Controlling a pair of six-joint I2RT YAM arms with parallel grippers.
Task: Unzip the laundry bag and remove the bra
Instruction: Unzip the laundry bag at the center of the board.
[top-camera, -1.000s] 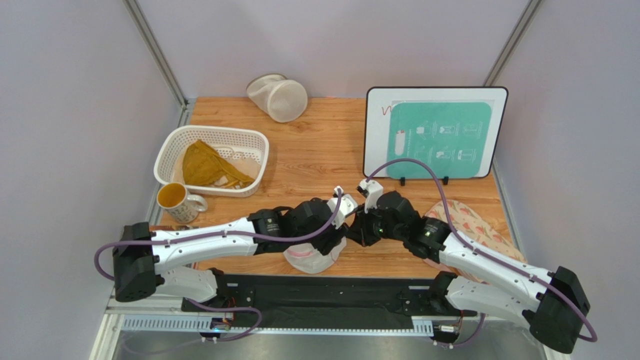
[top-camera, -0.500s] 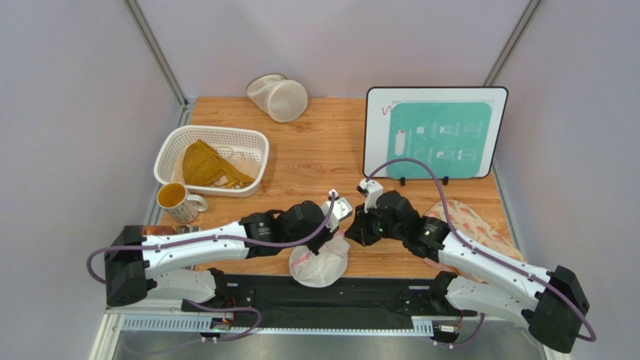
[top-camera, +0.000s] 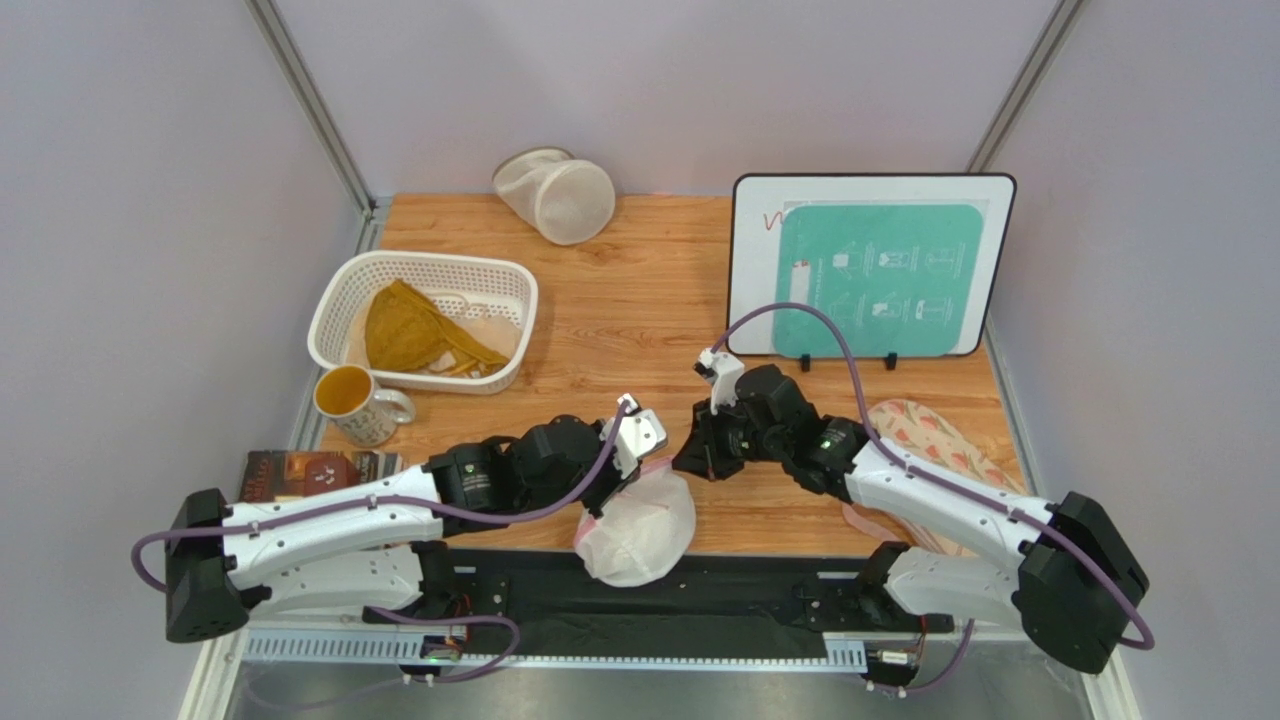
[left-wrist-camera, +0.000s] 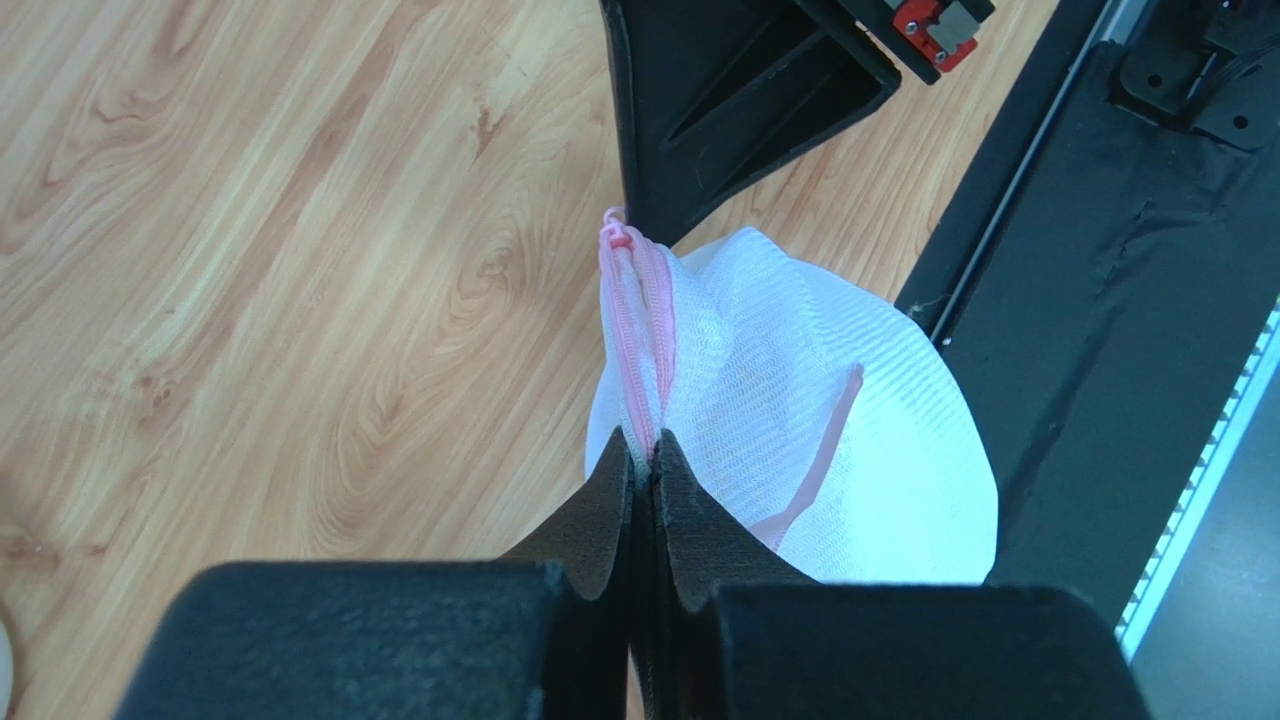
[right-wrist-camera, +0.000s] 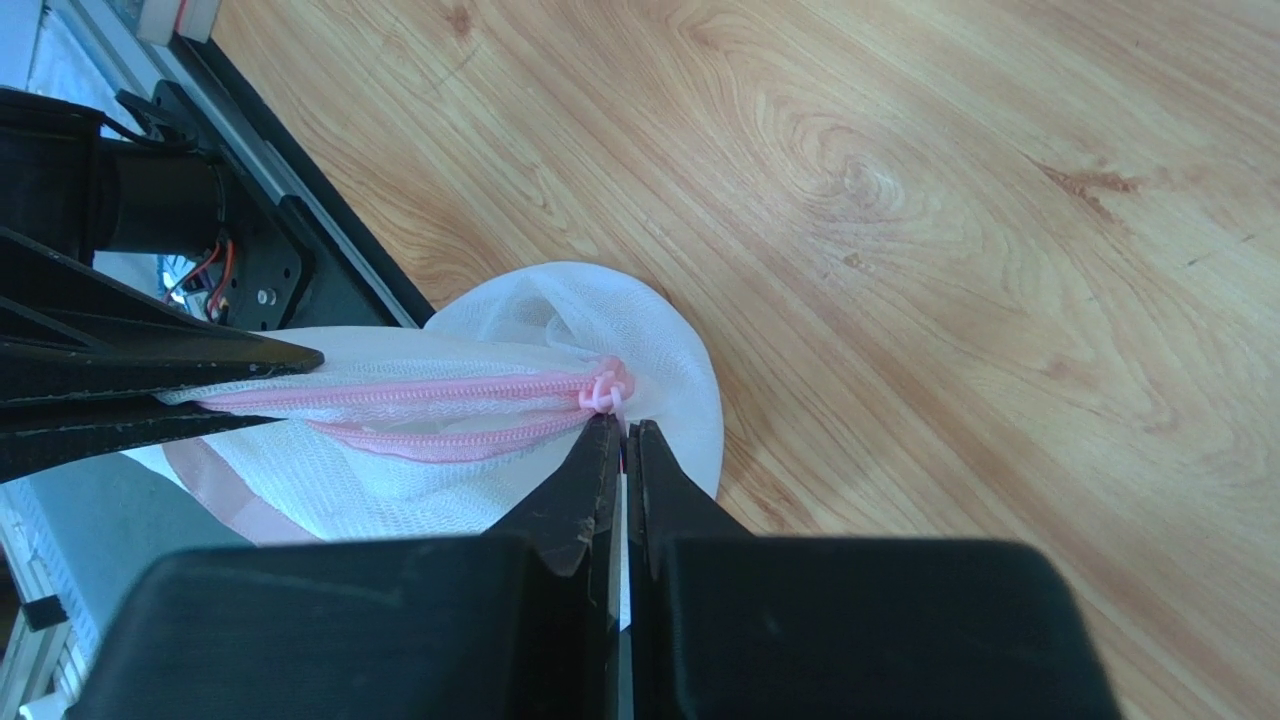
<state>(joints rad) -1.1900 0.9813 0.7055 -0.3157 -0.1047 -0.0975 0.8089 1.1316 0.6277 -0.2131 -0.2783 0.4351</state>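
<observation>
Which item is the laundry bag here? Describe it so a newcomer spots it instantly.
On the wooden table, look at the middle of the near edge. The laundry bag is the round white mesh pouch there. Its pink zipper distinguishes it from the cream mesh bag at the far edge.

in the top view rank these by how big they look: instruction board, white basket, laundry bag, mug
1. instruction board
2. white basket
3. laundry bag, partly hidden, so only its visible part is judged
4. mug, clearly smaller than the bag's visible part
</observation>
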